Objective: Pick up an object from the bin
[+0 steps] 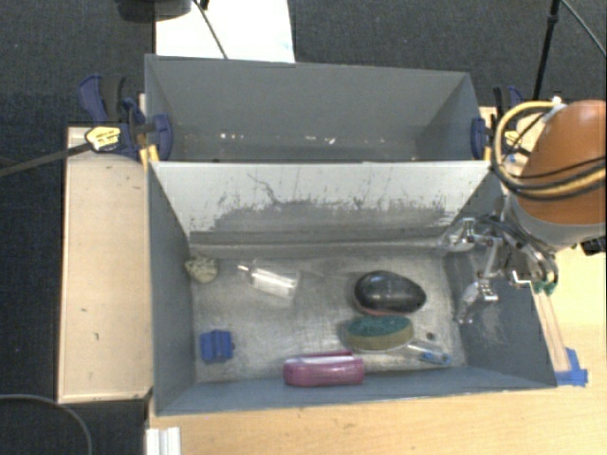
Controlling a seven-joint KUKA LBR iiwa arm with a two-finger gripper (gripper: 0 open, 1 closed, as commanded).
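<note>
My gripper [474,278] hangs at the bin's right side, above the right wall, its metal fingers pointing down with a gap between them and nothing in it. Closest to it, to the left, lies a dark oval stone-like object [389,292]. Just in front of that sits a teal oval brush or sponge [378,332] with a pale base. A small clear item with a blue tip [427,354] lies near the bin's front right corner.
A purple oblong case [323,370] lies along the front wall. A blue block [216,346] is at the front left, a pale crumpled lump [201,270] at the back left, and a clear small bottle [269,281] left of centre.
</note>
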